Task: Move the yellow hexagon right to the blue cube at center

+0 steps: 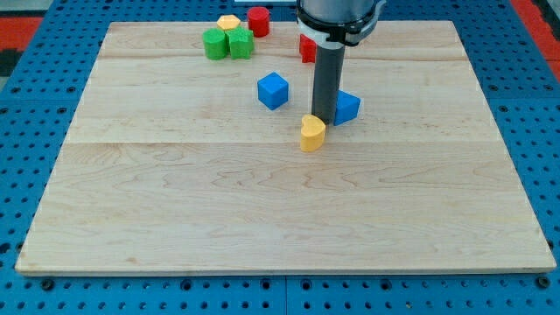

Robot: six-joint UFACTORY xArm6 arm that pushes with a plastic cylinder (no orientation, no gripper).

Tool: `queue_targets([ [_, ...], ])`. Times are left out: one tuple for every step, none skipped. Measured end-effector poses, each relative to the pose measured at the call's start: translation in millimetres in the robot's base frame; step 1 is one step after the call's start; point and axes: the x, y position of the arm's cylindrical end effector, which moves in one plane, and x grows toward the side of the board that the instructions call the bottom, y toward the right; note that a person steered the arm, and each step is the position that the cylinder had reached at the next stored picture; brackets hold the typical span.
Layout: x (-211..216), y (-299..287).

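Observation:
A blue cube [273, 90] sits near the board's middle, a little toward the view's top. A small yellow block [312, 132], rounded and roughly heart-like or hexagonal, lies to the cube's lower right. My tip [324, 120] stands right behind the yellow block's upper right edge, touching or almost touching it. A second blue block [348, 107] sits just right of the rod, partly hidden by it. Another yellow block [229, 22] lies at the view's top, behind the green blocks.
Two green blocks [215, 43] [240, 42] sit side by side at the top left. A red round block [258, 20] is beside the far yellow one. Another red block [307, 48] is partly hidden behind the rod. The wooden board [175, 201] lies on a blue pegboard.

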Motion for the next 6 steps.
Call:
queue_targets([
  [13.5,-38.9],
  [23.6,-146.9],
  [-17.6,-218.5],
  [-89.9,-227.5],
  [-164.6,-222.4],
  [-209.6,-221.5],
])
